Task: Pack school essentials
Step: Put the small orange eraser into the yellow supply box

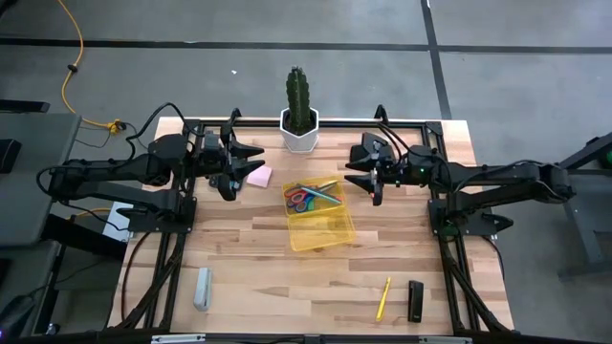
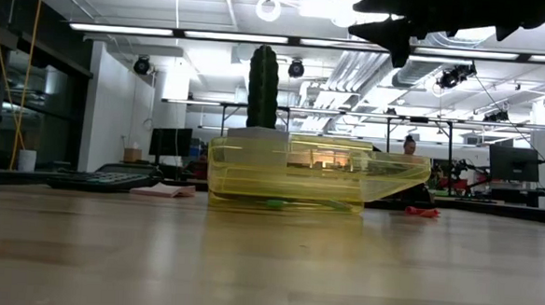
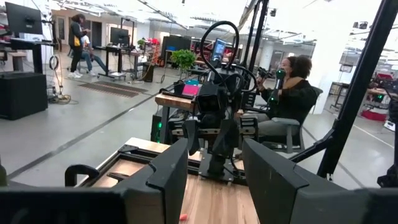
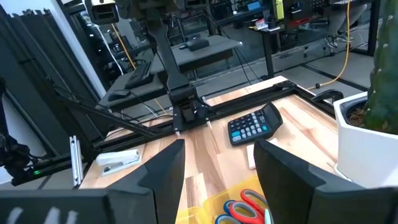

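tray: clear yellow tray (image 1: 323, 232) mid-table, in front of the potted cactus (image 1: 298, 98); holds red-handled scissors (image 1: 298, 200), blue-handled scissors (image 1: 317, 190) and a few pens, heaped at its far end
left gripper: left gripper (image 1: 232, 164) hangs over the far left of the table, fingers apart, nothing between them in the wrist view
right gripper: right gripper (image 1: 364, 168) hangs over the far right of the tray, fingers apart, empty; its wrist view looks down on the scissors (image 4: 244, 205)
pink pad: pink sticky-note pad (image 1: 258, 177) flat on the table, just beside the left gripper, between it and the tray; not in the tray
yellow pencil: yellow pencil (image 1: 382, 298) on the near edge of the table, right of centre, long axis running roughly near-to-far with a slight tilt; well apart from both grippers
nearer arm: pad is the left arm's, by far; pencil lies on the right arm's side, toward the operator edge from the right gripper
other stuff: calculator (image 4: 254, 125) at far left, grey oblong block (image 1: 202, 289) near left, black oblong object (image 1: 415, 300) beside the pencil
progress: judged partly packed; pad and pencil left out
next move guess: right gripper moves toward the near side of the table
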Controlling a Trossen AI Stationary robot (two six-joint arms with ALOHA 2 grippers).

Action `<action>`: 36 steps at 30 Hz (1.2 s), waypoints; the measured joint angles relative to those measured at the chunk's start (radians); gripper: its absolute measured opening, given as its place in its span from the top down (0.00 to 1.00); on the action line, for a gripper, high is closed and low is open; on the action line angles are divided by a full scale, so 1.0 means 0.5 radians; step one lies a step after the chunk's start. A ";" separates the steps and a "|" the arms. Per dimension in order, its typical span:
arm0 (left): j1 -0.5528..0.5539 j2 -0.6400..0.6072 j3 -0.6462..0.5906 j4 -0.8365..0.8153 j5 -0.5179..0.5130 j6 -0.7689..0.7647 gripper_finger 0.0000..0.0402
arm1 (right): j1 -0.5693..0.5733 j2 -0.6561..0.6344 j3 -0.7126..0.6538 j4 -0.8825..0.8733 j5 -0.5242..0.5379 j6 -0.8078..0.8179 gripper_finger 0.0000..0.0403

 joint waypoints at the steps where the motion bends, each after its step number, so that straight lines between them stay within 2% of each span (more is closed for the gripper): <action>1: 0.000 0.000 0.000 0.000 0.000 0.000 0.65 | 0.000 0.000 0.000 0.000 0.000 -0.004 0.54; 8: 0.000 0.000 0.000 0.000 0.000 0.000 0.65 | 0.000 0.000 0.001 0.000 0.000 -0.018 0.54; 12: 0.000 0.000 0.000 0.000 0.000 0.000 0.65 | 0.000 0.002 0.008 -0.117 0.027 0.128 0.54; 17: 0.000 0.000 0.000 0.000 0.001 0.000 0.65 | 0.000 0.007 0.008 -0.844 0.183 0.376 0.54; 21: 0.000 0.000 0.000 0.000 0.000 0.000 0.65 | -0.009 0.008 0.005 -1.497 0.381 0.767 0.54; 25: 0.000 0.000 0.000 0.000 0.000 0.000 0.65 | -0.036 0.052 0.004 -1.923 0.403 1.002 0.54; 31: 0.000 0.000 0.000 -0.001 -0.025 -0.001 0.65 | -0.080 0.263 0.004 -1.867 0.176 0.926 0.54; 36: 0.000 0.000 0.000 -0.002 -0.032 -0.001 0.65 | -0.110 0.543 0.004 -1.707 0.194 0.856 0.54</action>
